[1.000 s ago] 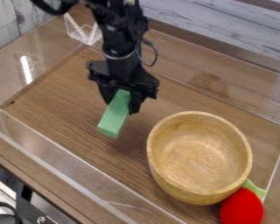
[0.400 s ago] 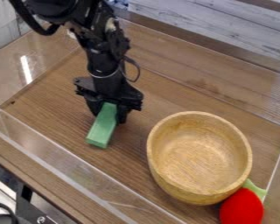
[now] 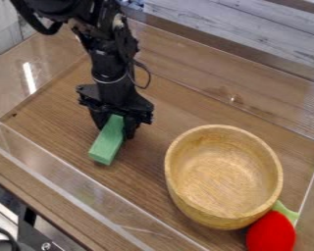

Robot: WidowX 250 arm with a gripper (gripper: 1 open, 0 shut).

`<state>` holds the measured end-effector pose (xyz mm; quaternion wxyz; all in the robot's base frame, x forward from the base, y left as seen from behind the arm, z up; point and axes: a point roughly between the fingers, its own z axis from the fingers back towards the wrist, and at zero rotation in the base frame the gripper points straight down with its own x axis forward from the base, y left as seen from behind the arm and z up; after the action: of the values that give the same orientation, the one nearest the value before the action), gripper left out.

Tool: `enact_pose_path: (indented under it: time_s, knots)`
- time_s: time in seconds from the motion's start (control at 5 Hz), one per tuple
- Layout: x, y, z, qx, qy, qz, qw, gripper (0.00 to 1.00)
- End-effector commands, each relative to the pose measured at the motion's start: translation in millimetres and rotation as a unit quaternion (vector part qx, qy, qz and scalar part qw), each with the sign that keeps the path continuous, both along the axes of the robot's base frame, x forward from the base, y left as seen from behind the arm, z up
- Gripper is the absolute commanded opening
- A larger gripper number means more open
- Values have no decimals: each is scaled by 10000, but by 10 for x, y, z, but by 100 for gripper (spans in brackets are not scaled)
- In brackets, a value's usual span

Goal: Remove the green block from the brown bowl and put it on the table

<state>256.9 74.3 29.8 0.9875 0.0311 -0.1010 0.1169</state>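
The gripper pointed almost straight down, its jaws clamped shut on the upper end of the green block. The block slanted out from between them toward 7 o'clock, its lower end at or touching the desk; contact was hard to confirm. It lay well clear of the empty brown bowl, at about 10 o'clock from it. To finish well, the arm likely needed to let the block settle flat before releasing, then rise straight up so the jaws did not drag or tip it.
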Motion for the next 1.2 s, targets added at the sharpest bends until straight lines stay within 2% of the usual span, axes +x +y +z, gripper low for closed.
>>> enact_pose_path:
  time_s: [0.0,0.2,0.4,0.6,1.0]
  knots:
    - [161,-16,282,20,-202,-319,9993,100]
    - [267,-62,465,28,-213,-671,9975,100]
    - [298,-219,521,51,-197,-719,9972,100]
    - [302,-347,521,89,-185,-746,9970,100]
    - [285,-469,386,139,-62,-689,9975,100]
